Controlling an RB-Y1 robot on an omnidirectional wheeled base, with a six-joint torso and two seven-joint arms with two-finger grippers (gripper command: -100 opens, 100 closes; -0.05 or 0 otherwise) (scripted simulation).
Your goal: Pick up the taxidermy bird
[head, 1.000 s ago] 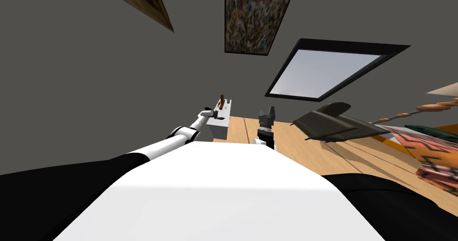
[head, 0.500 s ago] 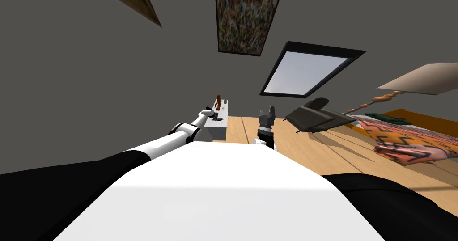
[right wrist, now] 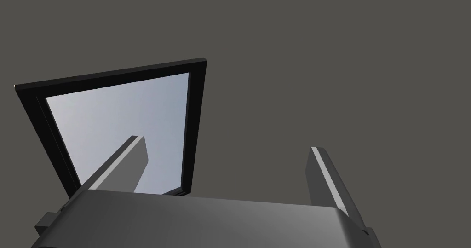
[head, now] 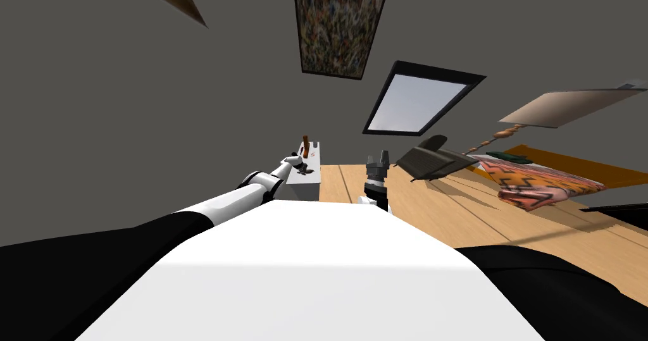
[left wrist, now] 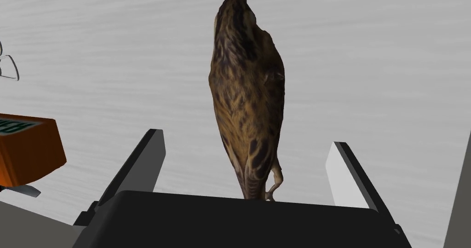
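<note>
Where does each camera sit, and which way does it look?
Head view: on my head, looking down and forward; shows my left gripper at a white stand and my right gripper.
Left wrist view: on the left hand, looking along its open fingers at the brown bird between them.
Right wrist view: on the right hand, aimed away from the bird; fingers open.
Shared: head and left wrist views both show the stand's top.

My own turn to the right, window [head: 417, 103], painting [head: 338, 24] and dark chair [head: 433, 160] now further left, more of the patterned bed [head: 538, 188] and lampshade [head: 563, 106] in view
</note>
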